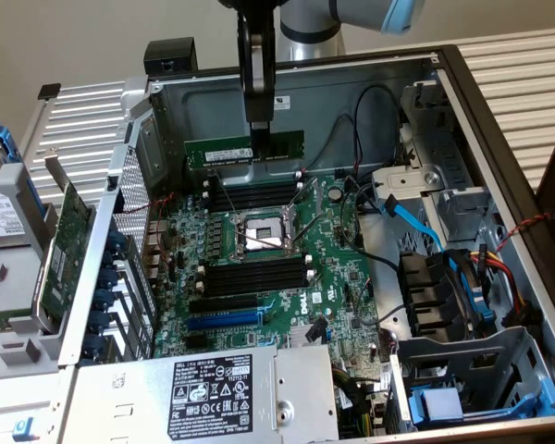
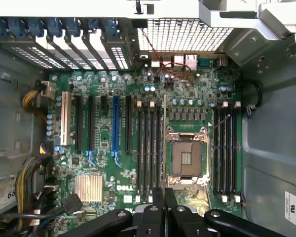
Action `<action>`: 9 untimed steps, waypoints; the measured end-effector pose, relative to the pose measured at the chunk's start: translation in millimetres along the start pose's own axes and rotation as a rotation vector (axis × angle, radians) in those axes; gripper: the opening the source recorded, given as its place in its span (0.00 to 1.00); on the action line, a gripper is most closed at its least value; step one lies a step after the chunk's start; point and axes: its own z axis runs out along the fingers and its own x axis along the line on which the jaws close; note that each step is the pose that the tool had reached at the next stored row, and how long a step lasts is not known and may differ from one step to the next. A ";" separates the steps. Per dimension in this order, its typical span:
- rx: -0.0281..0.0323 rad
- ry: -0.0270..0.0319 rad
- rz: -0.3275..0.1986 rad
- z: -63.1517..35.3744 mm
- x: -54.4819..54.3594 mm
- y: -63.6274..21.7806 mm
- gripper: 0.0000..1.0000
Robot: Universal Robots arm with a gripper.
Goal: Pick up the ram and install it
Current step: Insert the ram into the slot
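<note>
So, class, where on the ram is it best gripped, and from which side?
Grip the ram near the middle of its top long edge, coming from above, pinching its two flat faces. It is thin and hangs on edge, which leaves the bottom edge free for the black slots. The gripper holds it that way.

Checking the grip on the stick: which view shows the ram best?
The exterior view: the ram shows its broad green face, held by the gripper over the motherboard. The wrist view sees it edge-on, a thin strip in the gripper's grasp.
</note>
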 end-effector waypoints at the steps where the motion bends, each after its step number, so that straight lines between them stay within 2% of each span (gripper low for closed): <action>1: -0.0001 0.0000 0.000 0.4 0.6 0.0 0.13; 9: 0.0000 0.0004 0.000 12.2 1.1 -0.6 0.13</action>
